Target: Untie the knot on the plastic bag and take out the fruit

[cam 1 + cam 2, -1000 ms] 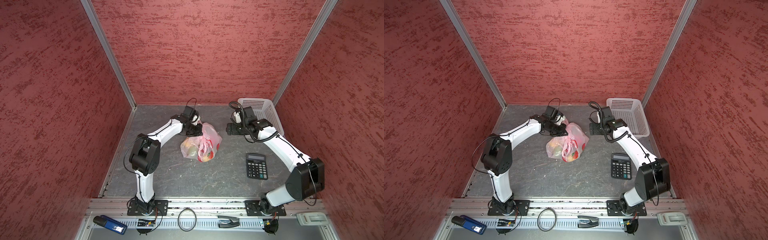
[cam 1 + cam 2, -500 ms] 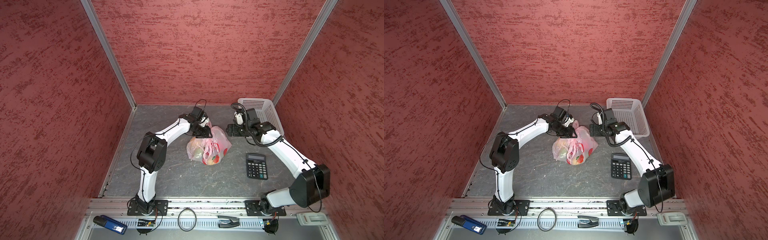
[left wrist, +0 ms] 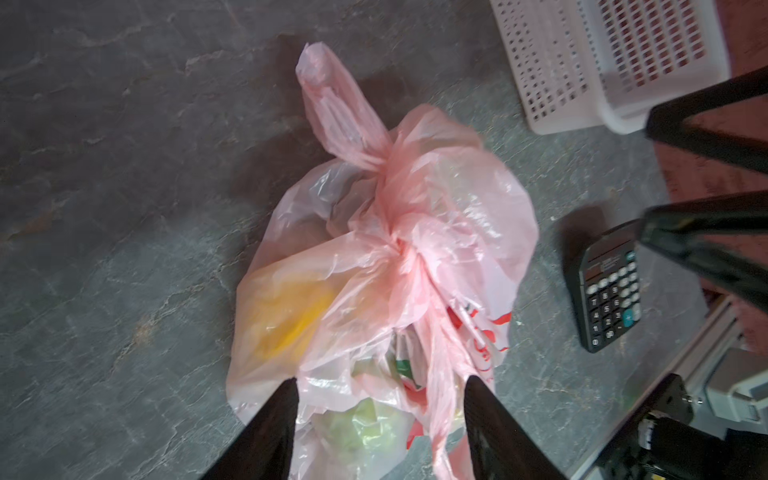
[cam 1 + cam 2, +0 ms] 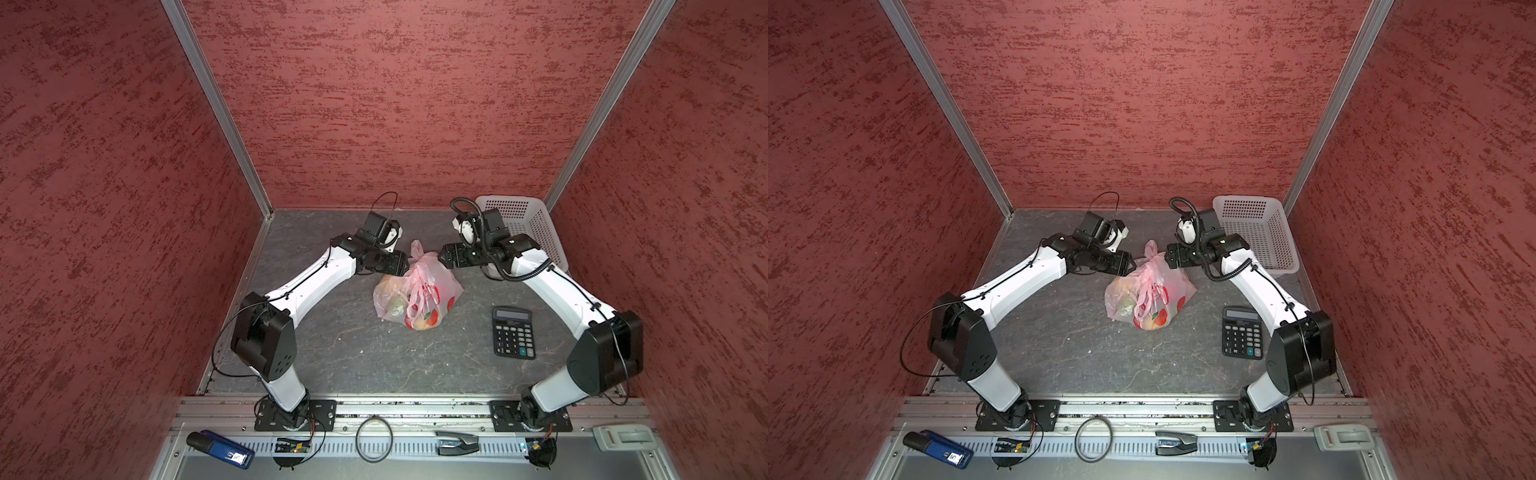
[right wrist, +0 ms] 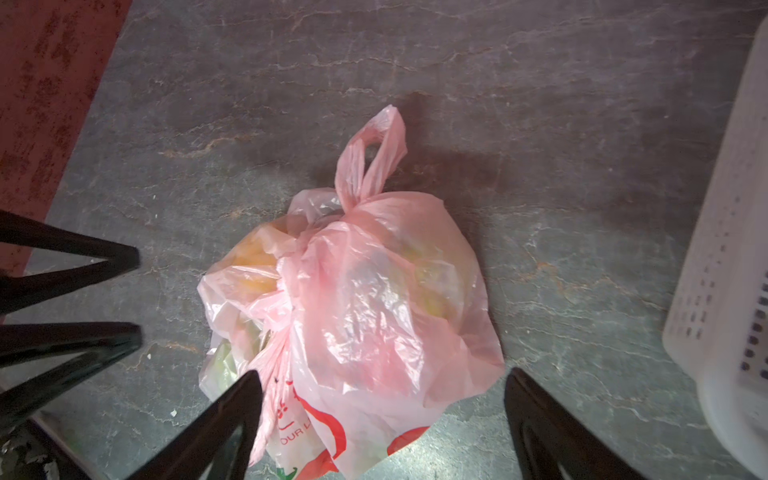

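The pale pink plastic bag (image 4: 415, 295) (image 4: 1150, 295) lies on the grey table between both arms. Its knot (image 3: 399, 245) (image 5: 299, 243) is a bunched twist on top, with one handle loop (image 3: 332, 104) (image 5: 374, 153) sticking up behind it. The fruit shows through the film: a yellow piece (image 3: 286, 320), a pale green one (image 3: 365, 419) and a red-orange one (image 4: 428, 320). My left gripper (image 4: 405, 266) (image 3: 378, 382) is open, hovering over the bag's far left side. At the far right side my right gripper (image 4: 442, 257) (image 5: 383, 373) is open wide.
A white perforated basket (image 4: 536, 232) (image 5: 727, 291) stands at the back right, behind the right arm. A black calculator (image 4: 513, 332) (image 3: 611, 291) lies right of the bag. A blue object (image 4: 220, 446), a ring (image 4: 374, 438) and a stapler (image 4: 455, 442) rest on the front rail.
My left gripper moved right, dragging the bag with it, then opened and let the bag go. The right arm shifted slightly and stayed open.
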